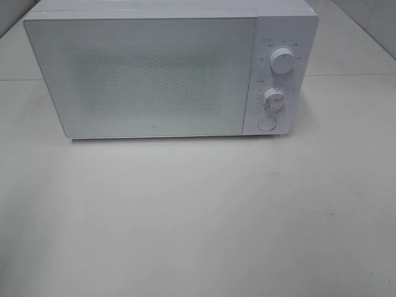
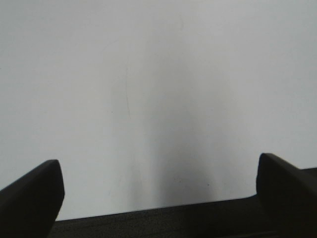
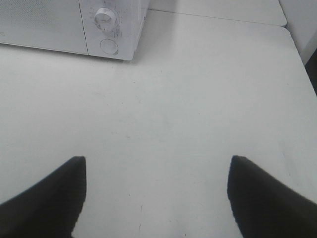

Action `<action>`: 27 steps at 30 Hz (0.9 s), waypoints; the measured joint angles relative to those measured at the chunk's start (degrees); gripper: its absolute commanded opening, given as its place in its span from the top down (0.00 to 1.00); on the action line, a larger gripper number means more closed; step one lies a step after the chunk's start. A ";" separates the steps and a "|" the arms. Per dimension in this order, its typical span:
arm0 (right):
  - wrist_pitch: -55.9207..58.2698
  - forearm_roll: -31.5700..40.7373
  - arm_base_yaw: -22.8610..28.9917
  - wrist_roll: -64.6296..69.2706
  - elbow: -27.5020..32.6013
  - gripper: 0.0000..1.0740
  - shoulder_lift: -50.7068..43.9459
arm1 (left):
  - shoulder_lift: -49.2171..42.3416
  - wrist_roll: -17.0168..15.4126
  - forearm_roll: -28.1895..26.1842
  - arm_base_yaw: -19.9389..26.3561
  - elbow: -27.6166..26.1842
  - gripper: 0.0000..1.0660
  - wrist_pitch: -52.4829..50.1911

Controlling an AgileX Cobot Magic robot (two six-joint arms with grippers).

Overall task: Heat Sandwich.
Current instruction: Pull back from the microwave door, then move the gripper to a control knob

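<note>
The sandwich is out of view in every frame. A white microwave (image 1: 167, 71) stands at the back of the white table (image 1: 198, 216) with its door shut; two dials and a round button sit on its right panel (image 1: 277, 80). Neither arm shows in the exterior high view. My left gripper (image 2: 158, 191) is open over bare table, its dark fingertips (image 2: 34, 196) wide apart and nothing between them. My right gripper (image 3: 156, 196) is open too, hovering over the table in front of the microwave (image 3: 74, 27), whose lower dial and button show at the far edge.
The table's right edge (image 3: 297, 54) and a seam to a second white surface (image 3: 218, 15) show behind the microwave in the right wrist view. A tiled wall corner appears at the back right (image 1: 377, 25).
</note>
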 measured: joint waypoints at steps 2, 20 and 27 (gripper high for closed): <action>0.00 0.00 0.00 0.00 0.00 0.29 0.00 | -0.97 0.00 -0.06 0.00 0.00 0.05 -0.06; 0.00 0.00 0.00 0.00 0.00 0.29 0.00 | -20.63 0.00 -1.49 8.08 0.06 0.05 -0.06; 0.00 0.00 0.00 0.00 0.00 0.29 0.00 | -23.78 0.00 -1.49 9.63 0.17 0.05 -0.06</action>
